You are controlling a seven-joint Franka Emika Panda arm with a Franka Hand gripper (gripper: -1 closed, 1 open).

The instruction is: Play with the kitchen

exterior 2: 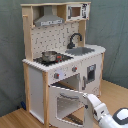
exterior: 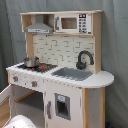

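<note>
The white and light-wood toy kitchen (exterior: pixel 60 75) (exterior 2: pixel 60 55) stands upright in both exterior views, with a grey hood (exterior 2: pixel 49 21), a black faucet (exterior: pixel 84 59) over the sink (exterior: pixel 72 74), and a small pot (exterior: pixel 31 62) on the stove. Its windowed oven door (exterior 2: pixel 67 104) hangs swung open to the side. In the second exterior view my white arm (exterior 2: pixel 102 112) reaches in from the lower right. The gripper (exterior 2: pixel 86 99) is at the door's free edge. In the first exterior view only a white part of the arm (exterior: pixel 20 122) shows at the bottom left.
A grey curtain (exterior 2: pixel 112 30) hangs behind the kitchen. The floor (exterior 2: pixel 117 95) is light wood. A toy microwave (exterior: pixel 72 23) sits in the upper shelf. A second cabinet door with a dispenser panel (exterior: pixel 62 106) is closed next to the oven.
</note>
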